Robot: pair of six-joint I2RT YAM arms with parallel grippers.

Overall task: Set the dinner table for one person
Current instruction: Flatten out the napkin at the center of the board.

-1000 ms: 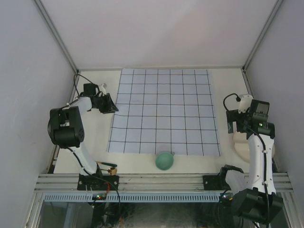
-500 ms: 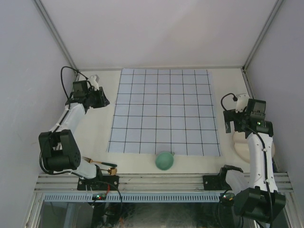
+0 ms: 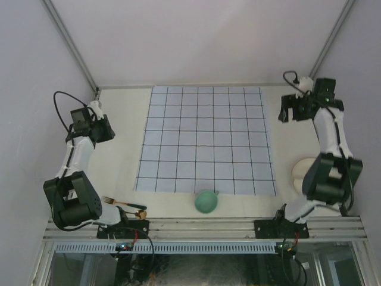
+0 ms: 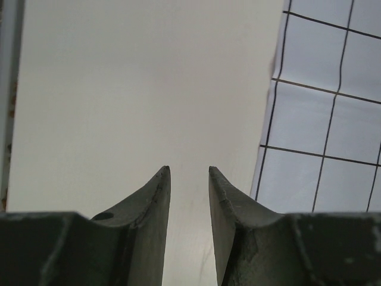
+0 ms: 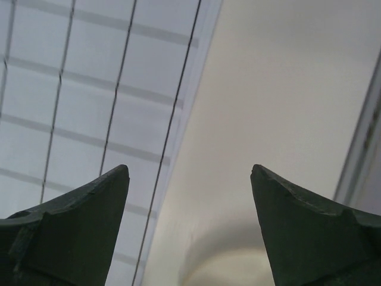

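While left arm retreats to the counter [image 3: 122, 161] edge and right arm reaches toward the far side, left arm [image 3: 77, 152] jaws stand narrowly parted, right arm [image 3: 332, 134] jaws spread wide, both empty; cloth [image 3: 205, 140] remains unset.

Robotics lab test cell. The dinner table [image 3: 119, 167] is boxed by plain white panels [image 3: 196, 42] on aluminium struts [image 3: 70, 43]; left arm [image 3: 76, 156] and right arm [image 3: 331, 132] bolt to an extrusion rail [image 3: 202, 228]; exposed cable [image 3: 56, 101].

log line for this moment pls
left gripper: open, empty, left of cloth | right gripper: open, empty, right of cloth | bowl, fork: dinner table near edge, untouched
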